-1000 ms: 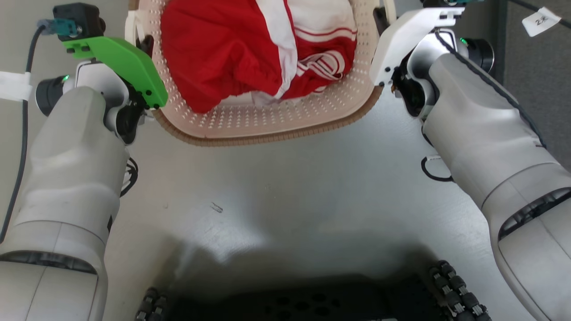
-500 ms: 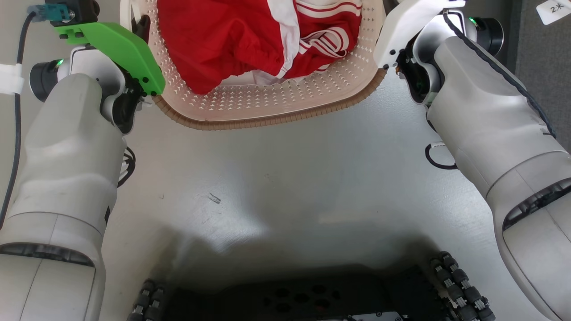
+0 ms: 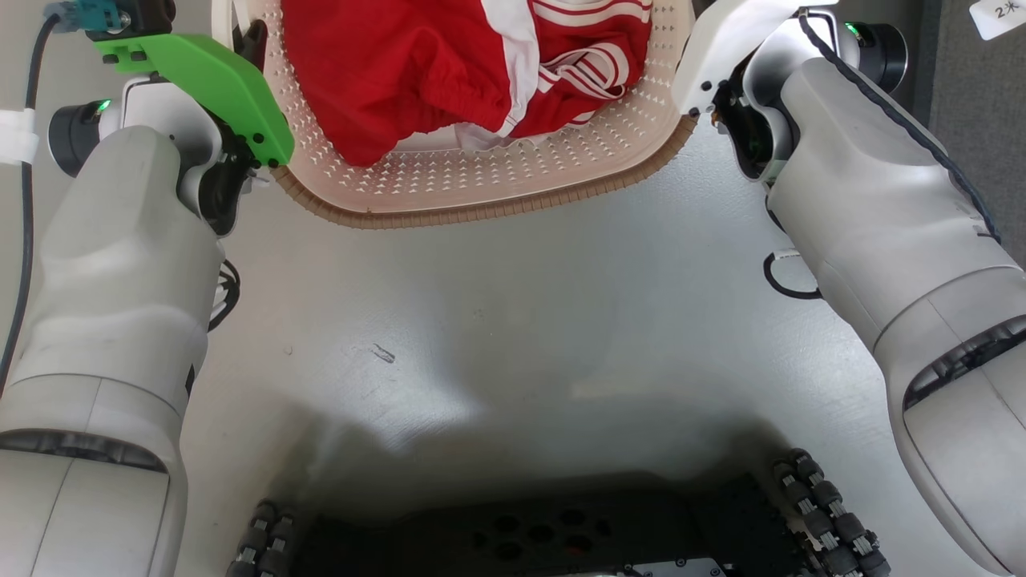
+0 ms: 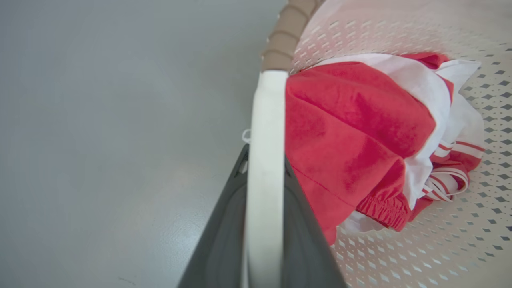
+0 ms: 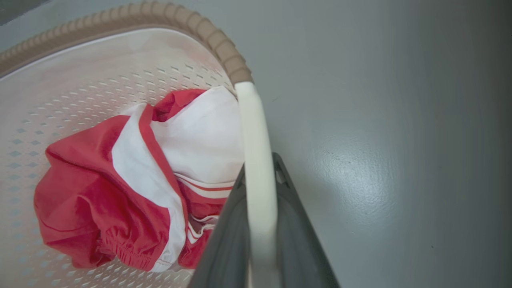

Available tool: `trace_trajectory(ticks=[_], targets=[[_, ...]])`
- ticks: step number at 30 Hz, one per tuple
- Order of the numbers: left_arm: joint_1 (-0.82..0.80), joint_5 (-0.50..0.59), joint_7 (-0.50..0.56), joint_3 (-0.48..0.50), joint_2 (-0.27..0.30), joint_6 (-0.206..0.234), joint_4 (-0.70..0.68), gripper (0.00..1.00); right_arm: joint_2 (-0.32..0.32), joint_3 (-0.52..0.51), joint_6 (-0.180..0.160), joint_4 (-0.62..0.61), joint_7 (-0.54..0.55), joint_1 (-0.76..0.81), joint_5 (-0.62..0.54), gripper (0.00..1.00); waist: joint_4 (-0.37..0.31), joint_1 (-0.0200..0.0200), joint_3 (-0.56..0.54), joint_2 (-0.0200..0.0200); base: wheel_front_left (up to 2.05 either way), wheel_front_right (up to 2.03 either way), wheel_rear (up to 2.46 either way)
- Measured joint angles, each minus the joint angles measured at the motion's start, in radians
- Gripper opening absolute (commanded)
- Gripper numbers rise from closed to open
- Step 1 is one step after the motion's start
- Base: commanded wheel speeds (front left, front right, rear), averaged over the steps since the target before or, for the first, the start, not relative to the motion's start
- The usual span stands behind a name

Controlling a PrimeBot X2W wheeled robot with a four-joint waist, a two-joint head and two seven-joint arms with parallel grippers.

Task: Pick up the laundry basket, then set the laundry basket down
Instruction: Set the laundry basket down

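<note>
Pinching a handle (image 4: 266, 120) each, the left gripper (image 4: 265, 156) and right gripper (image 5: 260, 168) hold the basket (image 3: 481, 192) between them, seemingly on the floor (image 3: 521, 336). Setting-down step, I judge; next, open both grippers.

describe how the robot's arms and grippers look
Both arms have smooth pale grey shells. The left arm carries a bright green plate at the wrist and a black cable; the right arm has a white plate and a dark cable along it. The left gripper and right gripper have dark grey tapering fingers.
</note>
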Motion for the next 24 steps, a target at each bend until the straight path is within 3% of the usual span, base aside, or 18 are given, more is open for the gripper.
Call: trace_trajectory(ticks=[5,6,7,8,9,10,11,17,24], targets=[[-0.006,0.003,0.002,-0.012,0.0,0.0,0.006,0.0,0.001,-0.005,0.001,0.001,0.0,0.0,0.006,0.0,0.001,0.0,0.001,0.0,0.0,0.0,0.0],[-0.006,0.003,0.002,-0.012,0.0,0.0,0.007,0.0,0.001,-0.007,0.002,0.001,0.0,0.0,0.009,0.18,0.001,0.0,0.0,0.0,0.0,0.0,0.0],[-0.007,0.003,0.003,-0.012,-0.002,-0.001,0.008,0.0,0.002,-0.011,0.003,0.001,0.001,0.0,0.012,0.43,0.002,0.0,0.0,0.0,0.0,0.0,0.0],[-0.007,0.003,0.003,-0.012,-0.002,-0.001,0.009,0.23,0.0,-0.016,0.011,0.002,0.001,-0.001,0.019,0.49,0.002,0.0,0.0,0.0,0.0,0.0,0.0],[-0.007,0.003,0.003,-0.013,-0.003,-0.001,0.01,0.71,-0.002,-0.025,0.017,0.005,0.004,-0.001,0.028,0.65,0.003,0.0,0.0,0.0,0.0,0.0,0.0],[-0.007,0.003,0.003,-0.013,-0.002,-0.001,0.013,1.0,-0.007,-0.03,0.025,0.007,0.014,-0.001,0.036,0.96,0.004,0.0,0.0,0.0,0.0,0.0,0.0],[-0.007,0.003,0.003,-0.014,0.0,-0.001,0.015,1.0,-0.015,-0.032,0.038,0.011,0.027,-0.001,0.041,1.0,0.004,0.0,-0.001,0.0,0.0,0.0,0.0],[-0.007,0.003,-0.007,-0.016,0.012,-0.001,0.018,1.0,-0.037,-0.038,0.1,0.014,0.075,0.0,0.072,1.0,0.008,0.0,-0.004,0.0,0.0,0.0,0.0],[-0.007,-0.008,-0.024,-0.015,0.012,-0.001,0.015,1.0,-0.043,-0.031,0.134,0.017,0.108,0.002,0.073,1.0,0.01,0.0,-0.01,0.0,0.0,0.0,0.0]])
